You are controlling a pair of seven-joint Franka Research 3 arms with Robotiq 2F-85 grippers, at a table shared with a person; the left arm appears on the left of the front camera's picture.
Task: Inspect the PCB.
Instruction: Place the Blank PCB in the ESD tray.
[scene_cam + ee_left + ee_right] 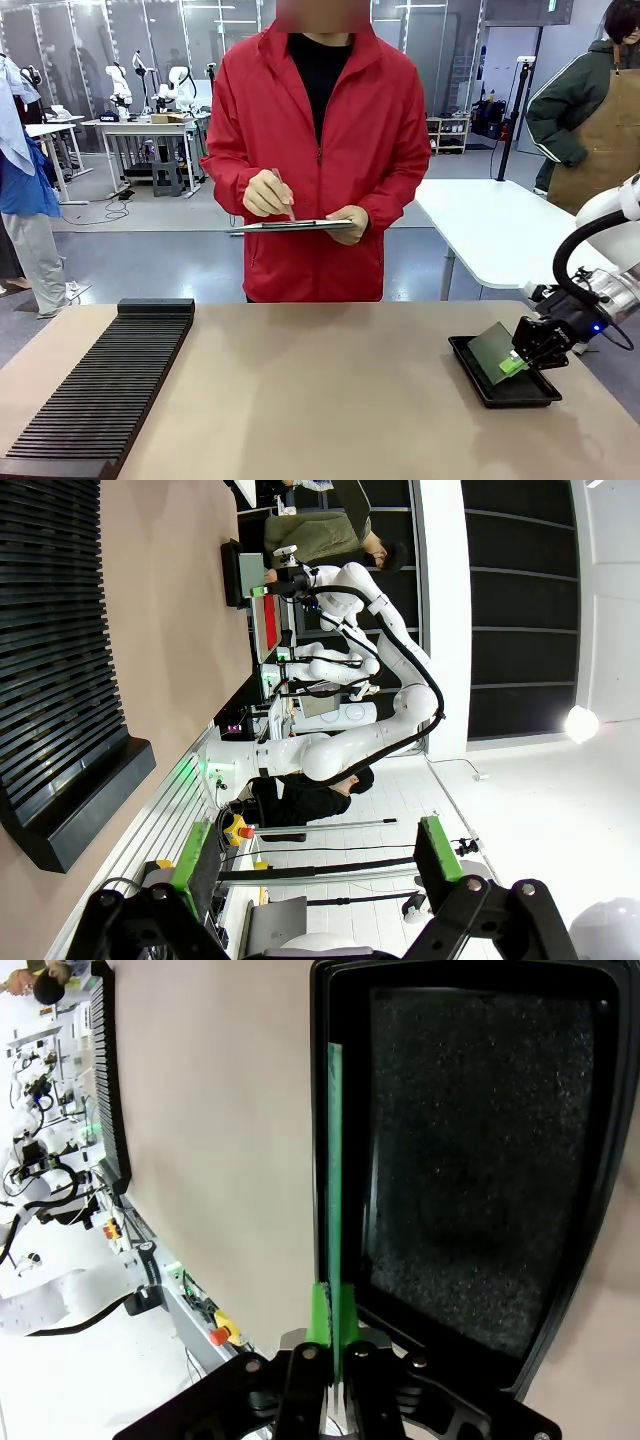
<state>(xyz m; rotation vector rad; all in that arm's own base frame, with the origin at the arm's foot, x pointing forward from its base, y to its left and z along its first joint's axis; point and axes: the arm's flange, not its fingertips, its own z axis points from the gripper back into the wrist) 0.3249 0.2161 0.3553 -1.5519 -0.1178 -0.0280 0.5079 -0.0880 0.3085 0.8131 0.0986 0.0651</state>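
Observation:
The PCB (pixel 492 349), a thin pale green board, stands tilted over the shallow black tray (pixel 495 392) at the table's right. My right gripper (pixel 517 361) is shut on its near edge. In the right wrist view the PCB (pixel 334 1170) shows edge-on as a thin green strip, rising from between the green pads (pixel 318 1312) above the tray's dark foam floor (pixel 480 1160). My left gripper (pixel 310 865) is open, nothing between its fingers, pointing past the table's edge. Across the table a person in a red jacket holds a dark tablet (pixel 290 227) and touches it with a stylus.
A long black ribbed rack (pixel 105 385) lies along the table's left side, also in the left wrist view (pixel 60 660). The bare tan tabletop (pixel 320 400) spreads between rack and tray. A white table (pixel 500 235) stands behind at the right.

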